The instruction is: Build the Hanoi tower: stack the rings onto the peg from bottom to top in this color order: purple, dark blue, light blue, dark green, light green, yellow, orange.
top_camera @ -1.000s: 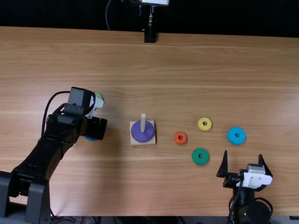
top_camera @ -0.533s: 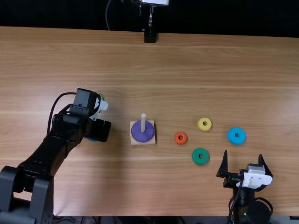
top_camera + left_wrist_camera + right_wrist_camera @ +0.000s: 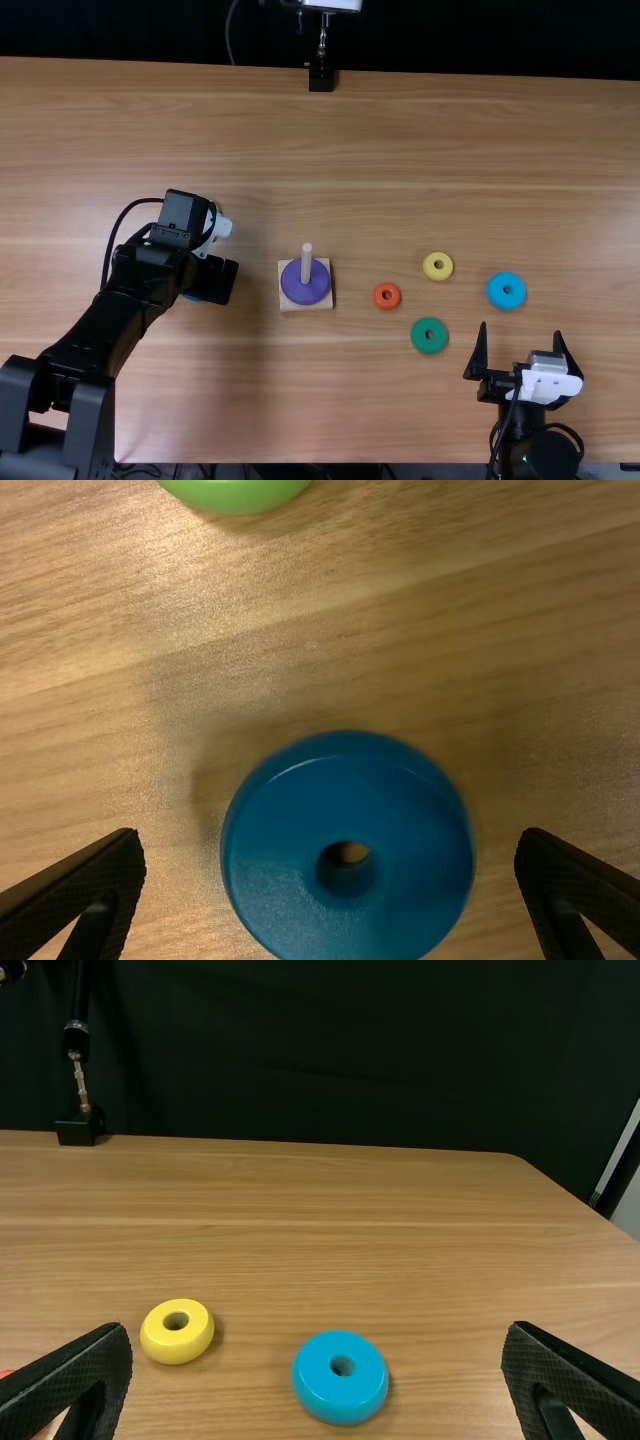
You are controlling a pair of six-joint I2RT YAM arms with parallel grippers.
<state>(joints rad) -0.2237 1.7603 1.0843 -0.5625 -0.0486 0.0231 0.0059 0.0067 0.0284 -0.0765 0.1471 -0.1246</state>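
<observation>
Top view, peg (image 3: 307, 264), left wrist view, dark blue ring (image 3: 346, 815)

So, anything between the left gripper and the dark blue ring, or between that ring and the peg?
Nothing visible. The left gripper, open, straddles the dark blue ring; no other ring lies between that and the peg.

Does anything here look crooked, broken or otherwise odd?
No, nothing stands out: the purple ring sits flat around the peg, and the yellow ring, light blue ring and dark blue ring lie flat on the table, seemingly unbroken.
</observation>
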